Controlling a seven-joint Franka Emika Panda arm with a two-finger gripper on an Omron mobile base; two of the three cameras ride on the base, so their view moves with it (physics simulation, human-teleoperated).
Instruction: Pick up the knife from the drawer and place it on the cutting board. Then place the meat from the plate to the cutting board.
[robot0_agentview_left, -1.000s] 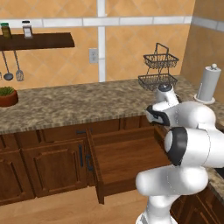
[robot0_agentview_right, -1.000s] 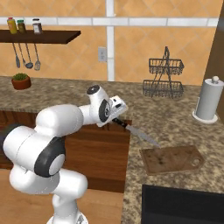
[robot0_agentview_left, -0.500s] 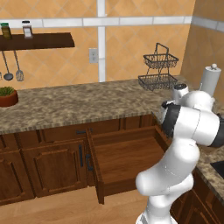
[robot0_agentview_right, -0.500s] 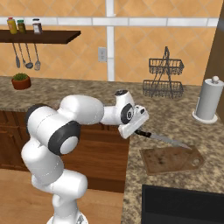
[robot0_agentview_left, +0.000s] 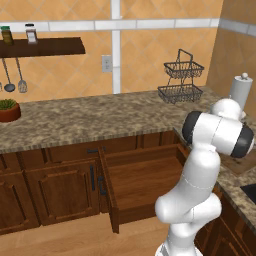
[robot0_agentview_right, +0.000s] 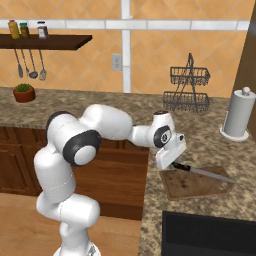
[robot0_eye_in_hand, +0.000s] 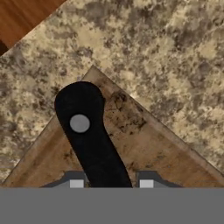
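- Black handle between my fingers: my hand (robot0_agentview_right: 172, 164) holds the knife (robot0_agentview_right: 202, 172) by that handle, jaws narrow around it, low over the near-left corner of the cutting board (robot0_agentview_right: 196, 183).
- Seen from my hand, the handle (robot0_eye_in_hand: 89, 135) runs up across the board's corner (robot0_eye_in_hand: 144, 144), and my two fingertips (robot0_eye_in_hand: 75, 181) flank it at the bottom.
- From the right base view, the grey blade stretches from my hand out over the board, toward the far-right corner. I cannot tell whether it already lies flat on the wood or hangs just above it.
- The drawer (robot0_agentview_left: 142, 182) stands pulled open, left of the board and below the speckled stone surface (robot0_agentview_right: 210, 140); its wooden bottom looks bare, so I judge the fetching of the knife done.
- Where the task stands, as I read it: the knife is over the board but I have not let go. Releasing it there would finish the first half.
- Left after that: the meat has to go from its plate onto the board. I cannot pick out the meat or the plate from here, so that half looks untouched and I would have to find them first.
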